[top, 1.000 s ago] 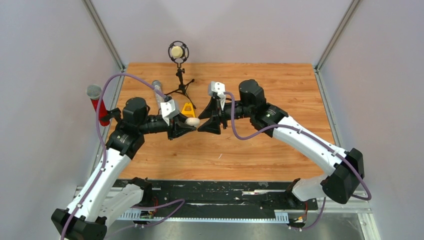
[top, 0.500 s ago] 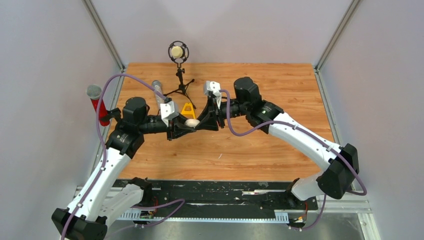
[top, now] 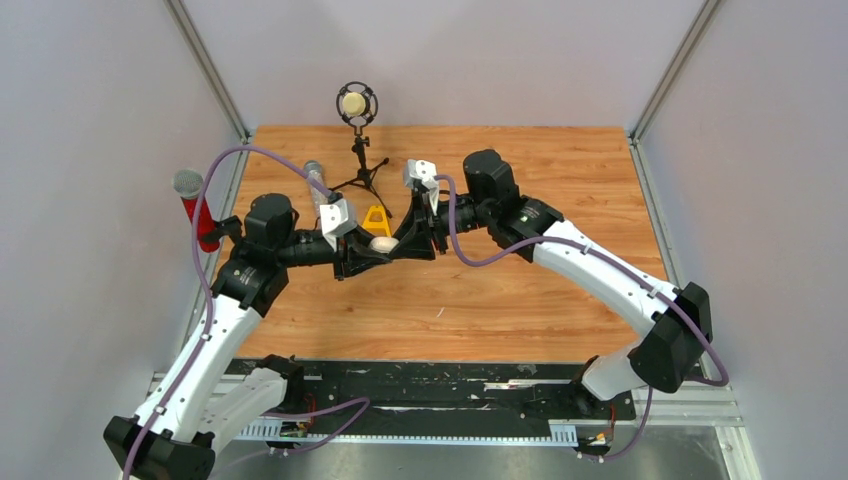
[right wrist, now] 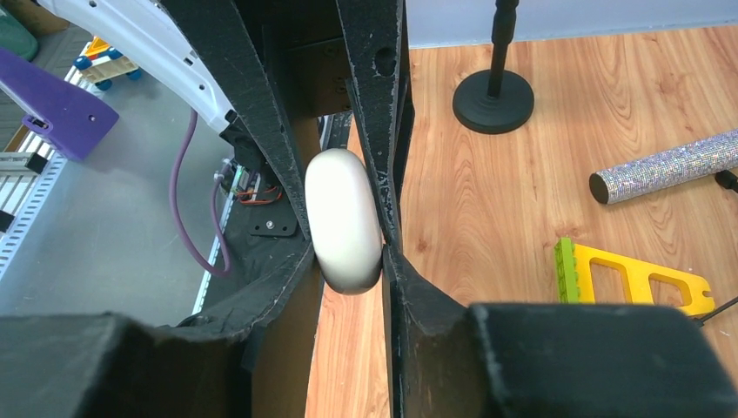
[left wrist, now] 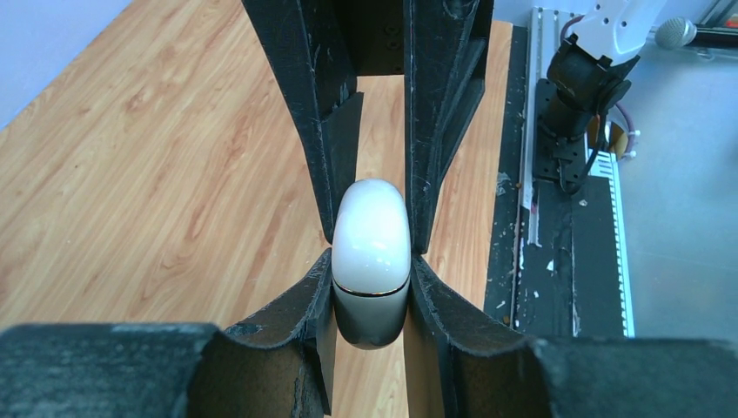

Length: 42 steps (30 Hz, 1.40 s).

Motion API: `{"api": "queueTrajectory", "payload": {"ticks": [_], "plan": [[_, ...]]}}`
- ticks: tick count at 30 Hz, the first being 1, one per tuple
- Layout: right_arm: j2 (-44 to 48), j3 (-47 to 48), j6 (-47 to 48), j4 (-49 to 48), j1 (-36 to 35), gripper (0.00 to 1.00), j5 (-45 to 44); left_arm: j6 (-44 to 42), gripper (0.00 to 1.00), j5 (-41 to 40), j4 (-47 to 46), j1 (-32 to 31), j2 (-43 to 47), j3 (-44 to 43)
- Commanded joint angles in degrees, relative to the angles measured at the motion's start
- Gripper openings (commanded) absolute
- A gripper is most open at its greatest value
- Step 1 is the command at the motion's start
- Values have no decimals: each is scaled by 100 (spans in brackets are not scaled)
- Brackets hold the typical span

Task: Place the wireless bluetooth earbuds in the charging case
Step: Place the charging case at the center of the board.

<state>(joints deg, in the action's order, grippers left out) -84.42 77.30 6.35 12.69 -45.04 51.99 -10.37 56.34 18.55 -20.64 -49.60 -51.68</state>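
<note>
Step in hand: the two arms are meeting over the table [top: 520, 300] and sharing one object, which I am reading as the set-up for handing the case from the left gripper to the right
Charging case [left wrist: 372, 231]: hanging in mid-air between the two sets of fingers, off the wood, its lid seam looking shut
Left gripper [left wrist: 372, 266]: pinching the case narrowly at the end below the seam
Right gripper [right wrist: 345, 251]: clamping the opposite end, jaws drawn in to the case's thickness
Earbuds: not showing in any view; possibly too small to make out from above
Next move: calling for the right side to be holding its end firm while the left is letting go, without the glossy shell slipping
Changed since a second ago: the right arm is reaching further left; its jaws, then wider and just short of the case, are now gripping it, while the left is holding as before
</note>
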Motion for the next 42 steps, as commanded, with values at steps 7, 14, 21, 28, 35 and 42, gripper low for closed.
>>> {"api": "queueTrajectory", "payload": {"ticks": [7, 14, 21, 28, 35, 42], "plan": [[-136, 240, 30, -155, -192, 0, 144, 185, 0, 25, -607, -89, 21, -118], [-35, -51, -473, -179, 309, 0, -26, 94, 100, -1831, -489, -89, 249, -31], [293, -920, -1901, 50, 1803, 0, -508, -210, 100, -2569, -195, -89, 466, 112], [-187, -2023, -2705, 980, 4198, 0, -279, 164, 100, -2625, -244, -89, 719, 617], [-1132, -2369, -2415, 1355, 5467, 0, -307, 312, 100, -2873, -388, -89, 1012, 981], [-1579, -2206, -2192, 1768, 5699, 0, -1192, 297, 100, -2973, -376, -88, 1257, 1116]]}}
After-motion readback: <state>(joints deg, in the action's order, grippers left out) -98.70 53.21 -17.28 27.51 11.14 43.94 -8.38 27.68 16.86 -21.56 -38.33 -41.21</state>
